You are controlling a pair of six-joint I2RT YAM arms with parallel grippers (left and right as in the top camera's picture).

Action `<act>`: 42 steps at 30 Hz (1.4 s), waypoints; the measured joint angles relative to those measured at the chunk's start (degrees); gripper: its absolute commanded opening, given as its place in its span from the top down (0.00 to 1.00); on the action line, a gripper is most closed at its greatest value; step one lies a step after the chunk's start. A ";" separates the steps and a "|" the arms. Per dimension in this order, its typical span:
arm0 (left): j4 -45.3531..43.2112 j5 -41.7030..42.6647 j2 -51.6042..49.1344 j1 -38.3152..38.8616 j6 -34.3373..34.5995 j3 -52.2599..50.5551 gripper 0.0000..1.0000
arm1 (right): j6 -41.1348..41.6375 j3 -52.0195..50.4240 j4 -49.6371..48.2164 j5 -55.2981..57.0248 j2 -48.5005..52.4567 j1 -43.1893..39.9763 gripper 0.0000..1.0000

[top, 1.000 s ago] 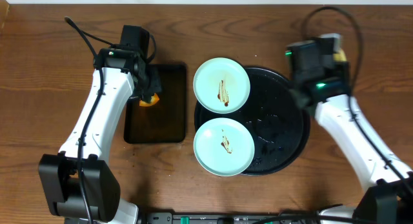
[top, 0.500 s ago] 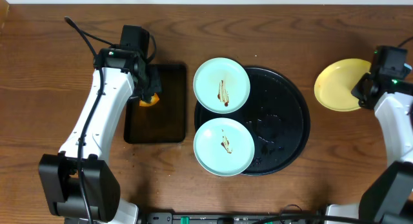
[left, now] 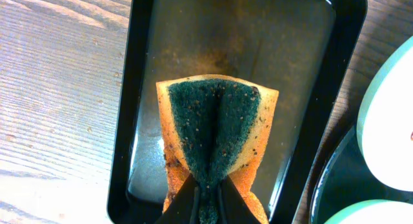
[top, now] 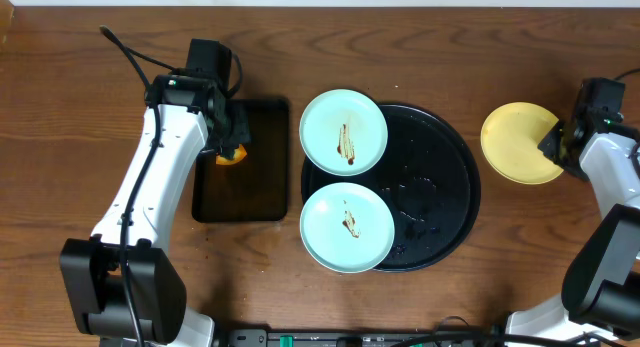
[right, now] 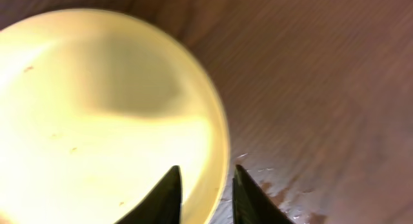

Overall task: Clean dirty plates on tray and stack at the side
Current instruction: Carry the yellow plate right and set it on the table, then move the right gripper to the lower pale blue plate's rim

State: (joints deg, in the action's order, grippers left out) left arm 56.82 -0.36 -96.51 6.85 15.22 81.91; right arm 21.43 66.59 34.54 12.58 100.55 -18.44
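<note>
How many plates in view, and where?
3. The rear blue plate and front blue plate overlap the tray at its left rim; yellow plate on the table, far right.

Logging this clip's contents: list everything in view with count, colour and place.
blue-white plates: two, pale, brown-streaked, on round tray's left side
yellow plate: one, pale yellow, right side of table
round tray: one, glossy black, centre
rectangular tray: one, dark, left of round tray
sponge: one, orange with green face, over rectangular tray
table: one, brown wood
left fingers: one pair, dark, shut on sponge
right fingers: one pair, dark, astride yellow plate's rim, grip unclear
</note>
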 measured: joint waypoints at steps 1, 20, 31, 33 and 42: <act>-0.02 0.02 0.00 0.00 0.00 0.00 0.92 | -0.87 0.00 0.63 -1.77 0.00 0.00 0.73; -0.02 0.00 0.00 0.00 0.00 0.00 0.92 | -9.11 -4.09 10.86 -15.63 0.00 10.25 0.96; -0.02 0.00 0.00 0.00 0.00 0.00 0.92 | -9.09 -9.70 2.86 -15.23 0.02 14.16 0.96; -0.02 0.02 0.00 0.00 0.00 0.00 0.92 | -9.09 -9.73 2.01 -15.72 0.02 14.47 0.96; -0.02 0.00 0.00 0.00 0.00 0.00 0.92 | -9.09 -9.77 -2.12 -19.19 0.00 14.53 0.93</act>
State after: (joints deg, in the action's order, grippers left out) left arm 56.80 -0.36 -96.51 6.85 15.22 81.91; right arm 12.34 56.82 32.42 -6.61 100.55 -3.90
